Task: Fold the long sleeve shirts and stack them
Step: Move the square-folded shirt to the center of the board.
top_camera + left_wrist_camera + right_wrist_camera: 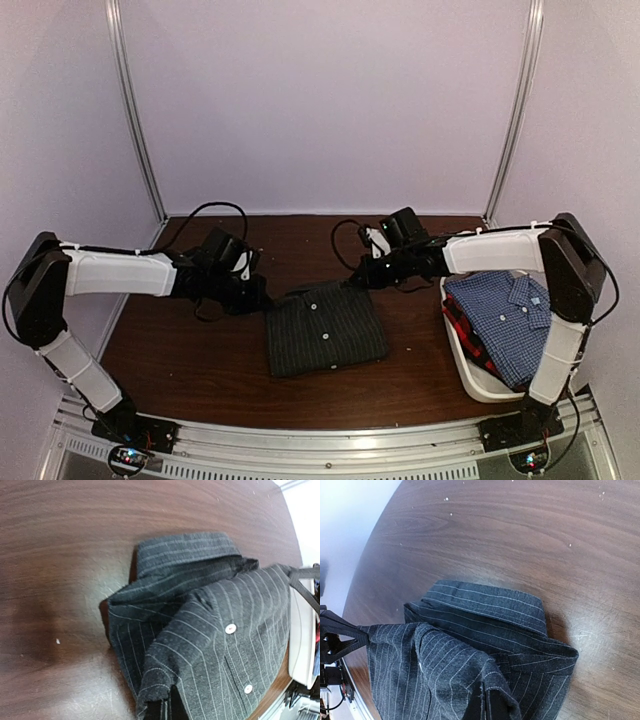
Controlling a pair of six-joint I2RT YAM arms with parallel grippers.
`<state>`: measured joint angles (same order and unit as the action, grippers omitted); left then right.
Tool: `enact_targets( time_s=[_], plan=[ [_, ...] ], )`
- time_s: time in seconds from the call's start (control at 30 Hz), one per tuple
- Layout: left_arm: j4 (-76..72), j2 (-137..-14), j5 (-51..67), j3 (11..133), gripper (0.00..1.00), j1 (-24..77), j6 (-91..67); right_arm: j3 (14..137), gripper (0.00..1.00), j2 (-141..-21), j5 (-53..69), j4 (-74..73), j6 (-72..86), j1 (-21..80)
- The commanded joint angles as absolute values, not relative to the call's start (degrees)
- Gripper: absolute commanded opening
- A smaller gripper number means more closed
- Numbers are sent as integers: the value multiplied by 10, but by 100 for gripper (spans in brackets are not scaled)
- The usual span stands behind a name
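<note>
Top external: your left gripper (262,297) and right gripper (352,283) pinch the black pinstriped cloth shirt (325,330) at 10 and 1 o'clock.

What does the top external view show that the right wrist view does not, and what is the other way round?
Only the top external view shows the white plastic tub at the right. It holds the blue-white checked shirt, with the red-and-dark shirt showing at its left edge. Only the right wrist view shows the folded collar layers up close, and the cloth pinched in the right hand. Both views show the black pinstriped cloth shirt lying on the brown wooden table.
</note>
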<state>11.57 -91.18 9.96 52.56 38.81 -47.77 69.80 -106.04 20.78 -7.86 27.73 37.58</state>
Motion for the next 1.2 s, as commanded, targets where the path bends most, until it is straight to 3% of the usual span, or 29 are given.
enact_targets(
  time_s=[0.0, 0.53, 0.87, 0.9, 0.97, 1.03, 1.17],
  plan=[
    [99, -891, 49, 530, 0, 382, -488, 677, 0, -1026, 164, -65, 275, 371],
    [80, -1043, 110, 648, 0, 317, -427, 721, 0, -1101, 134, -58, 278, 326],
    [72, -1064, 118, 681, 0, 301, -407, 715, 0, -1108, 120, -62, 282, 308],
    [75, -1063, 116, 684, 2, 300, -404, 715, 0, -1106, 117, -65, 282, 308],
    [84, -1058, 112, 690, 18, 297, -399, 715, 0, -1099, 110, -74, 280, 308],
    [88, -1047, 105, 689, 34, 295, -393, 717, 12, -1089, 98, -87, 276, 308],
    [104, -1022, 92, 694, 56, 295, -378, 721, 36, -1059, 81, -109, 272, 310]
  ],
)
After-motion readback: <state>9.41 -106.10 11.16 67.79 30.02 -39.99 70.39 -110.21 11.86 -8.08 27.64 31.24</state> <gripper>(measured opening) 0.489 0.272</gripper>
